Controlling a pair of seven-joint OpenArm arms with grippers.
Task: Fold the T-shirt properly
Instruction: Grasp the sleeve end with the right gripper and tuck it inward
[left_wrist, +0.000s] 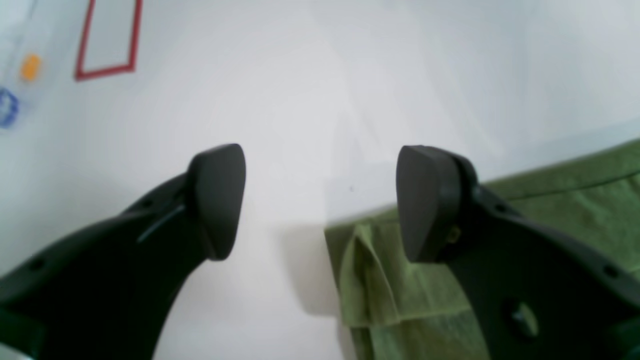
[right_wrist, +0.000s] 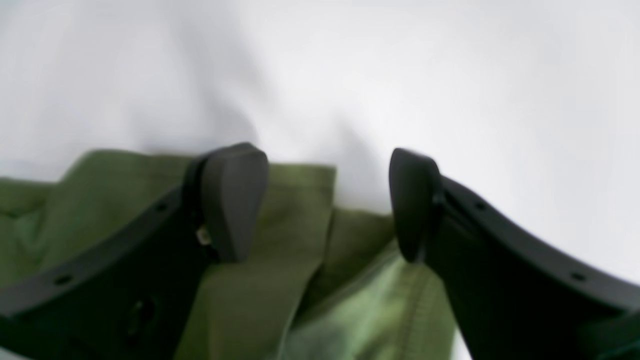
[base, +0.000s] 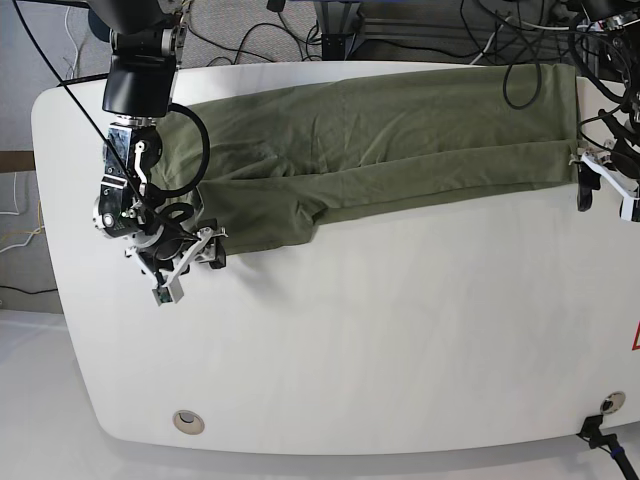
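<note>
The olive-green T-shirt (base: 380, 140) lies folded into a long band across the far part of the white table (base: 350, 330). In the base view my right gripper (base: 190, 272) sits at the band's near-left end, and my left gripper (base: 607, 195) at its right end. From the right wrist, the right gripper (right_wrist: 325, 205) is open just above layered folds of the T-shirt (right_wrist: 300, 250), gripping nothing. From the left wrist, the left gripper (left_wrist: 320, 200) is open over bare table, and a folded corner of the T-shirt (left_wrist: 375, 280) lies under its right finger (left_wrist: 425, 205).
A red tape outline (left_wrist: 107, 40) and small orange and blue marks lie on the table beyond the left gripper. Cables (base: 520, 50) hang over the table's back edge onto the cloth. A round grommet (base: 186, 421) sits near the front-left edge.
</note>
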